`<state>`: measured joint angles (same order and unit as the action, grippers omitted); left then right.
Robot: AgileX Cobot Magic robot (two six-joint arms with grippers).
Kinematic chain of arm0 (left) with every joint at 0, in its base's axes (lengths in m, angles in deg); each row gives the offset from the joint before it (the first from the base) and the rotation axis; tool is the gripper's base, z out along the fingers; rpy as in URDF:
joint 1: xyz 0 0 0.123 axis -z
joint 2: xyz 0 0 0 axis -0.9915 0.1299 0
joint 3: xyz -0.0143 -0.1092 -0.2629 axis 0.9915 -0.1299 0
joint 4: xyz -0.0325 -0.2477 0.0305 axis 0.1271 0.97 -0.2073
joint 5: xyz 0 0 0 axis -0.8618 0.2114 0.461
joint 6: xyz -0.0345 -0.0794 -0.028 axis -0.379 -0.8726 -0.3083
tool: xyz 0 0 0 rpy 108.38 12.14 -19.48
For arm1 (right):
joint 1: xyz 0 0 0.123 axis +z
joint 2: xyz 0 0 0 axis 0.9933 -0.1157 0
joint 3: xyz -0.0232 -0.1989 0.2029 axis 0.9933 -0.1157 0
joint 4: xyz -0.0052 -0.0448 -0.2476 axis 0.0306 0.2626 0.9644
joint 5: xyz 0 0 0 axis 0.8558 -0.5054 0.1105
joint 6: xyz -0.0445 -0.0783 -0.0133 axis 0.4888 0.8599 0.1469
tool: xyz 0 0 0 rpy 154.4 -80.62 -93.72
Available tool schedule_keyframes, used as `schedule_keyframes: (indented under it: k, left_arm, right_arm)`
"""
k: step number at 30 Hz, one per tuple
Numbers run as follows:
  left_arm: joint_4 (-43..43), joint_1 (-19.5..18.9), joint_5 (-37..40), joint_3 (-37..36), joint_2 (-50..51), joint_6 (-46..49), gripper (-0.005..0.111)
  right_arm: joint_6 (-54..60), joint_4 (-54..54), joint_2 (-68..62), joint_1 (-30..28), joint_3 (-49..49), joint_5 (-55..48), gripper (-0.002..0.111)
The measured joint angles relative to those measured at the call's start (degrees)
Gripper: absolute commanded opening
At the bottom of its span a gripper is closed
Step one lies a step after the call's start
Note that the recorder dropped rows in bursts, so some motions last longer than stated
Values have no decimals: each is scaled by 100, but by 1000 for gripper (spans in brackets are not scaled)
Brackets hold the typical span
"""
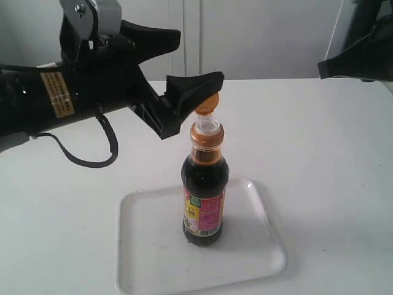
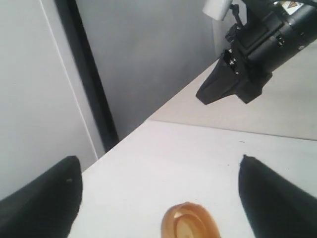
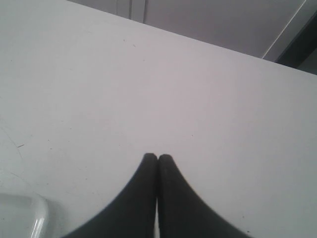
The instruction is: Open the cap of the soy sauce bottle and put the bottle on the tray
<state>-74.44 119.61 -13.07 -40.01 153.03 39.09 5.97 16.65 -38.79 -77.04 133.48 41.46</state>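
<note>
A small soy sauce bottle (image 1: 205, 190) stands upright on a flat white tray (image 1: 147, 246), approx. at the tray's middle, w/ dark liquid filling it up to the neck. Its pink, red & yellow label faces the exterior camera. The orange-gold cap (image 1: 207, 104) is flipped open and tilted back on its hinge, leaving the white pour spout (image 1: 207, 125) bare above the orange collar.

The left gripper (image 1: 187, 61), black, reaches in from the left at cap height. Its two fingers are spread wide apart and hold nothing; the lower finger's tip (image 1: 199, 86) sits right at the raised cap, tho contact can't be confirmed. In the left wrist view the cap (image 2: 190, 222) shows between the two spread fingers, nearer the camera than their tips.

The right gripper (image 3: 157, 157) is well apart from the bottle, at the far right of the scene, raised over the white table (image 1: 319, 160). Its fingers are pressed together w/ nothing between them. One tray corner (image 3: 22, 215) shows in the right wrist view.
</note>
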Motion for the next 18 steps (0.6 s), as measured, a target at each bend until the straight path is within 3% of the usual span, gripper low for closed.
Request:
schedule_keyframes:
  k: [7, 12, 18]
  left_arm:
    - [-10, 0, 792, 0, -750, 55, 34]
    - [-20, 0, 2010, 0, -1150, 68, 0]
    - [-8, 0, 3777, 0, -1417, 58, 0]
  right_arm:
    - [0, 0, 0, 0, 0, 0, 0]
    - [0, 0, 0, 0, 0, 0, 0]
    - [10, 149, 0, 0, 0, -75, 0]
